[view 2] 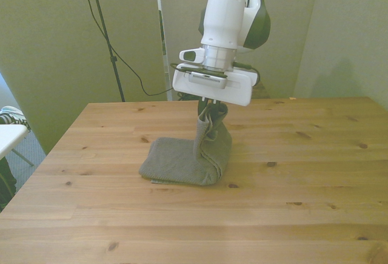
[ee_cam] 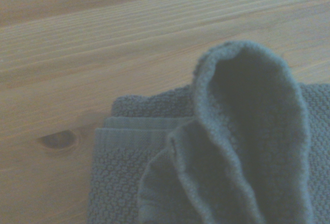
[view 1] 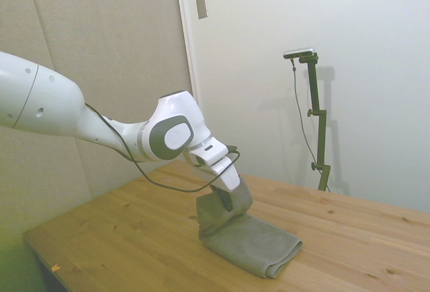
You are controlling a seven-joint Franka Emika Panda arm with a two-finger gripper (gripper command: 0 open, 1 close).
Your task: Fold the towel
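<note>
The grey-olive terry towel (view 1: 250, 241) lies on the wooden table (view 1: 134, 238), with one end pulled up off the surface. My gripper (view 2: 208, 110) is shut on that raised end, holding it as a hanging fold above the rest of the cloth. In the front view the lifted part (view 2: 213, 139) stands at the front view's right end of the towel (view 2: 176, 165), while the flat part stretches toward the front view's left. The wrist view shows the raised towel fold (ee_cam: 247, 131) close up over the flat layers beneath it.
Bare wood of the table (view 2: 303, 203) surrounds the towel on all sides. A white object (view 2: 9, 135) stands off the table's edge at the front view's left. Walls rise close behind the table.
</note>
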